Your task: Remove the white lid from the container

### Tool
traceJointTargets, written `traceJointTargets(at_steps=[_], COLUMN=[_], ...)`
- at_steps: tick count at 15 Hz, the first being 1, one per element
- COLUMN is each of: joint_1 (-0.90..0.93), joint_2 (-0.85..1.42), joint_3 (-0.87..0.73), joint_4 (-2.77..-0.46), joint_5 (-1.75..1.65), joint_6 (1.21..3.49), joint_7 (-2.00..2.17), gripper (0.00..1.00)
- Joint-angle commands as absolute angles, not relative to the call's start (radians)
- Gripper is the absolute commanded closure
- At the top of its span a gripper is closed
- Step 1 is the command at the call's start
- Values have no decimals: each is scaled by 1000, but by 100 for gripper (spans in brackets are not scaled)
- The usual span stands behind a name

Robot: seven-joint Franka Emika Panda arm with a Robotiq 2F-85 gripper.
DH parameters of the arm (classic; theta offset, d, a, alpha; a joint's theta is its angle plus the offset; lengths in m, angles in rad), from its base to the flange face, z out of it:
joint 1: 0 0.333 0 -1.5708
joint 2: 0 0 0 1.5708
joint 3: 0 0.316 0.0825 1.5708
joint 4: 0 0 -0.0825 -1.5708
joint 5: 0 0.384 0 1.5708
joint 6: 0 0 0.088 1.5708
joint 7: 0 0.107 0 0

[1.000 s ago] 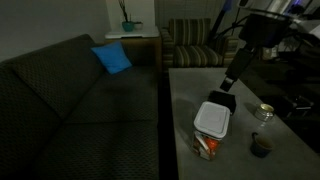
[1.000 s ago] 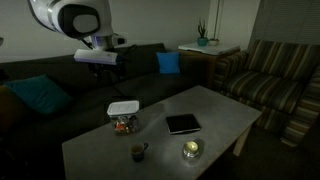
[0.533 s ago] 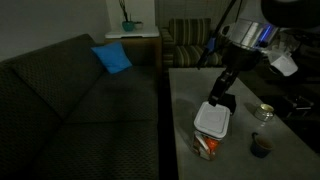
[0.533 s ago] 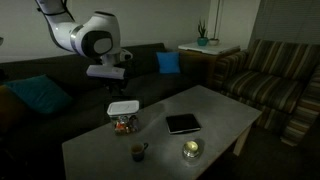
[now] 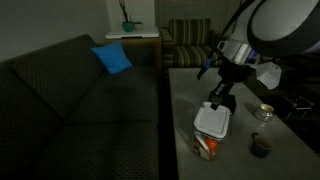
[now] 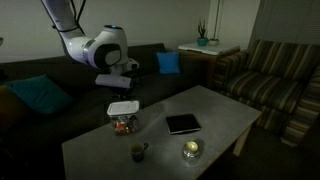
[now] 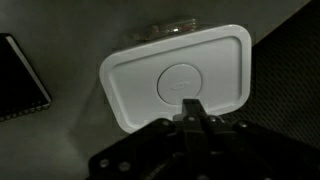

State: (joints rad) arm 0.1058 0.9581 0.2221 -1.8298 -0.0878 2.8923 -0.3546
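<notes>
The white lid (image 7: 175,75) sits flat on the container (image 5: 207,146), a small see-through tub with orange-red contents near the table's edge by the sofa. Both exterior views show them: the lid (image 5: 212,121) (image 6: 122,107) and the tub (image 6: 124,124) under it. My gripper (image 7: 193,108) hangs just above the lid's far edge, its two fingers pressed together with nothing between them. From outside, the gripper (image 5: 219,100) (image 6: 116,84) stands a little over the lid, and I cannot tell whether it touches it.
A black notebook or tablet (image 6: 183,124) (image 7: 18,75) lies flat on the grey table (image 6: 220,112). A small dark mug (image 6: 138,152) (image 5: 261,146) and a glass jar (image 6: 191,150) (image 5: 265,112) stand nearby. A dark sofa with a blue cushion (image 5: 112,58) borders the table.
The arm has come down towards the lid, and the jaws have gone from wide open to shut. The lid and container have not moved.
</notes>
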Motion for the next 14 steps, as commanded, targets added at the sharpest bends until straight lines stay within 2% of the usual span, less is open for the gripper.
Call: traceJointTargets(at_steps=[1, 14], joint_1=[158, 200], joint_2=[986, 1070], joint_3=[162, 122], joint_4=[-1794, -1758], joint_5=[-132, -121], joint_6=[2872, 2958], joint_7=[-291, -137], gripper=[100, 100])
